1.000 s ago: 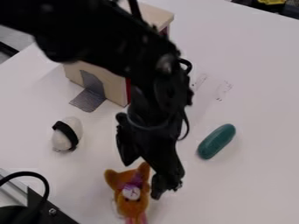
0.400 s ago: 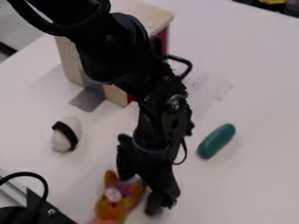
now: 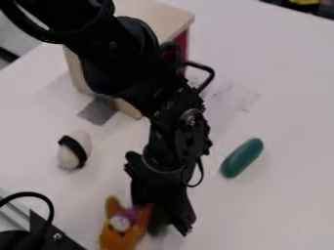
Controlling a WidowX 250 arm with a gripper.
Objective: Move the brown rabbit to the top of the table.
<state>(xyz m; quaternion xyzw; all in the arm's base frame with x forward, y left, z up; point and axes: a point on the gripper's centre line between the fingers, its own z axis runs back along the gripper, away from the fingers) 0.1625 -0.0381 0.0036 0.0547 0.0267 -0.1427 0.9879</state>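
Gripper point(image 3: 168, 225) hangs beside the brown rabbit point(image 3: 122, 233), open or closed I cannot tell.

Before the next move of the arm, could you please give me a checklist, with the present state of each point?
1. Gripper close to the orange-brown plush toy: ok, it is right beside the toy's head.
2. Toy securely gripped: cannot tell.
3. Toy at the top of the table: not ok, it is at the bottom edge of the view.
4. Teal object apart from the gripper: ok, it lies to the right in the view.
5. Arm clear of the wooden house: cannot tell, they overlap in the view.
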